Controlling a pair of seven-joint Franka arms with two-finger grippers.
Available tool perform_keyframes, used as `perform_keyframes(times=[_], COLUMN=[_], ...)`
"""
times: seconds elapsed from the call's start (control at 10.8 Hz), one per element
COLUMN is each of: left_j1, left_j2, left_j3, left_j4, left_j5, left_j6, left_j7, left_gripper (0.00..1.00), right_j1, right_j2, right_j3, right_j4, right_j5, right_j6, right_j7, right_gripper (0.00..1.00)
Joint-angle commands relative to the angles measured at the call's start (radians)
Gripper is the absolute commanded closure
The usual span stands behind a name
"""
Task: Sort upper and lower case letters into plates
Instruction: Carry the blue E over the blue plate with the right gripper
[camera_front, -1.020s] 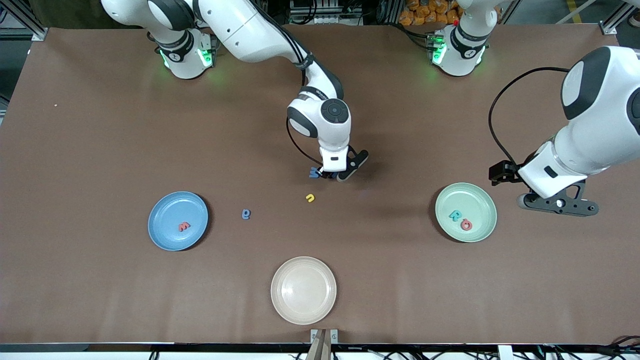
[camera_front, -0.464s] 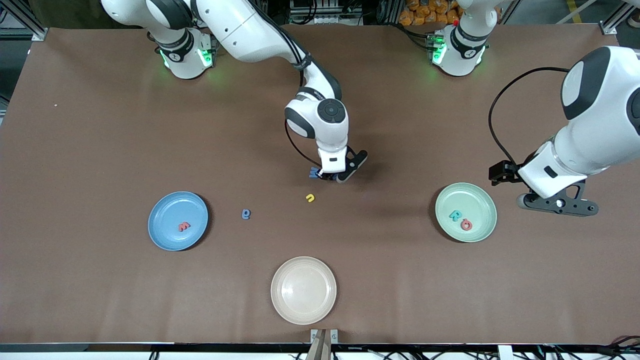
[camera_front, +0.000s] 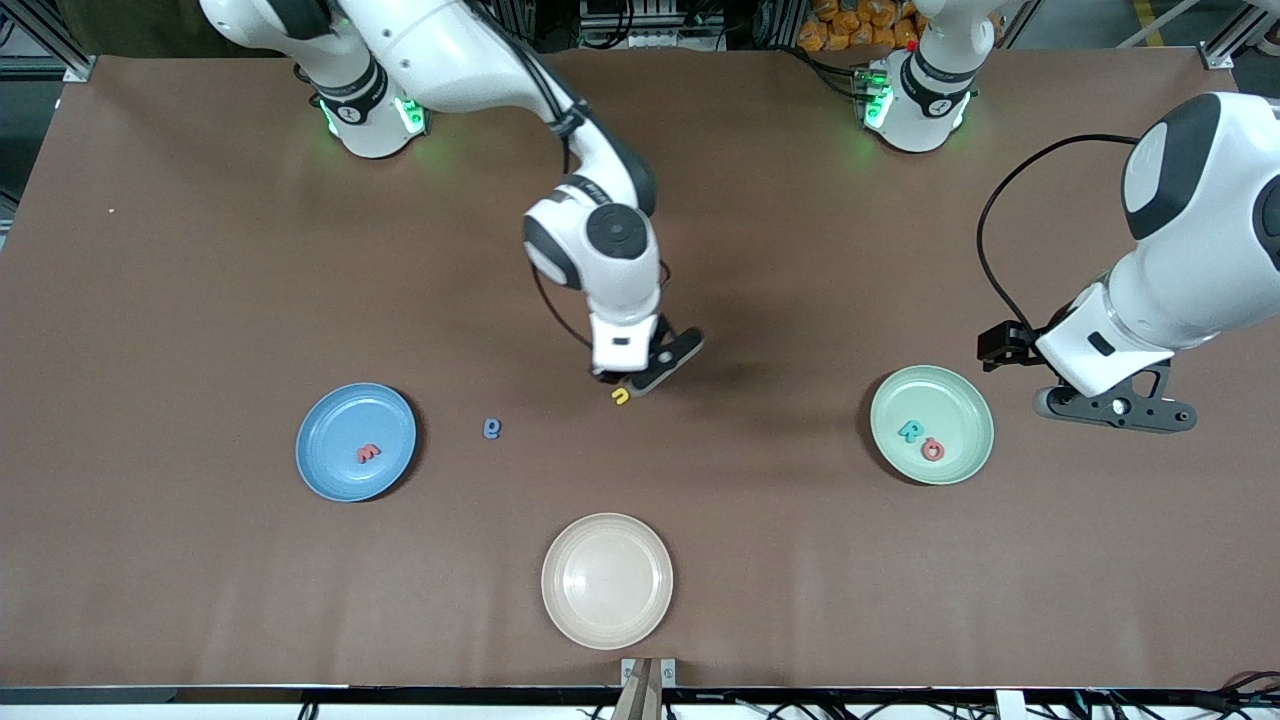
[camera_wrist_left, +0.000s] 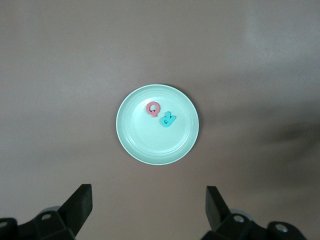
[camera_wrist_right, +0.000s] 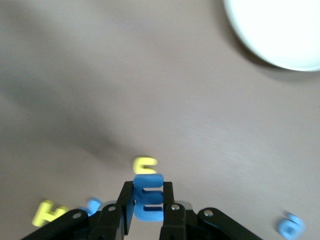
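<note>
My right gripper (camera_front: 625, 379) hangs over the middle of the table, shut on a blue letter E (camera_wrist_right: 148, 200) that stands upright between its fingers (camera_wrist_right: 126, 197). A yellow letter (camera_front: 620, 396) lies on the table just below it. A small blue letter (camera_front: 492, 428) lies toward the blue plate (camera_front: 322, 420), which holds one red letter (camera_front: 368, 453). The pale green plate (camera_front: 962, 396) holds a teal letter (camera_front: 910, 431) and a red one (camera_front: 933, 449). My left gripper (camera_front: 1115, 408) waits open beside the green plate (camera_wrist_left: 150, 142).
A cream plate (camera_front: 607, 580) sits near the table's front edge, holding nothing. In the right wrist view a second yellow letter (camera_wrist_right: 46, 212) and another blue one (camera_wrist_right: 94, 205) lie on the table under the right hand.
The right arm has carried the blue letter toward the front camera and the right arm's end, now passing over the yellow letter. The left arm has not moved.
</note>
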Motion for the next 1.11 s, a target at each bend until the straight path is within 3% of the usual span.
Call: perform_keyframes(times=[0.0, 0.37, 0.65, 0.74, 0.83, 0.93, 1.02], left_j1=[0.008, 0.008, 0.005, 0.003, -0.001, -0.001, -0.001], left_j2=[-0.014, -0.013, -0.013, -0.011, -0.011, -0.011, -0.011], left_j3=[-0.005, -0.005, -0.005, -0.003, -0.004, -0.005, -0.005], left_j4=[-0.003, -0.003, -0.003, -0.003, -0.003, -0.003, -0.004], left_j5=[-0.015, -0.013, -0.013, -0.013, -0.013, -0.013, -0.013], left_j6=[-0.014, -0.014, -0.014, -0.014, -0.014, -0.014, -0.014], left_j7=[0.011, 0.011, 0.011, 0.011, 0.010, 0.010, 0.010], left_gripper=[0.00, 0.00, 0.00, 0.00, 0.00, 0.00, 0.00], right_j1=[-0.119, -0.417, -0.557, -0.578, -0.597, -0.612, -0.629], right_j2=[-0.076, -0.074, -0.057, -0.057, -0.057, -0.060, -0.059], right_j3=[0.014, 0.010, 0.008, 0.008, 0.008, 0.008, 0.008], right_j4=[-0.033, -0.043, -0.065, -0.075, -0.094, -0.100, -0.092], right_j5=[-0.002, -0.009, -0.016, -0.018, -0.018, -0.018, -0.016], right_j6=[-0.097, -0.147, -0.145, -0.147, -0.147, -0.164, -0.190], right_j7=[0.000, 0.000, -0.014, -0.015, -0.014, -0.011, -0.011], right_gripper=[1.00, 1.00, 1.00, 0.90, 0.67, 0.07, 0.00])
